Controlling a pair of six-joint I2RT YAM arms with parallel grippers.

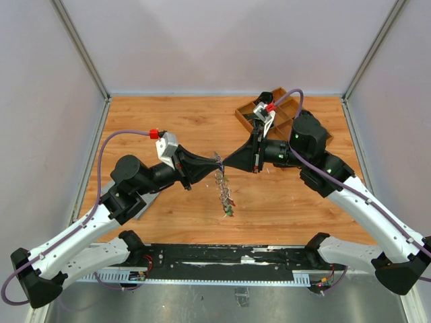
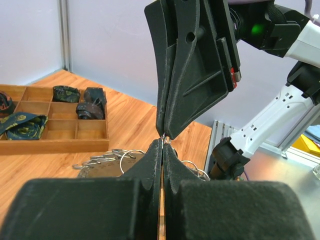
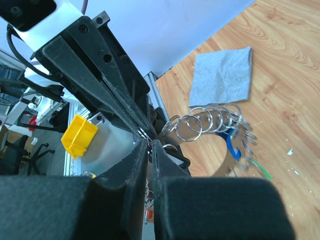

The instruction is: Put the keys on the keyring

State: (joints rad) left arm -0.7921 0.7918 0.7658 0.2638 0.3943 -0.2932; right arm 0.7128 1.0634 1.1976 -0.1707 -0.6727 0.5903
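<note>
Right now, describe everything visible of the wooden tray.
The wooden tray is a shallow brown box of bare wood, split by thin walls into a grid of rectangular compartments. It lies flat on the table, toward its far right corner. Several compartments hold dark rolled fabric bundles, some patterned in yellow; the others in view are empty. In the top view the right arm hides part of it.
</note>
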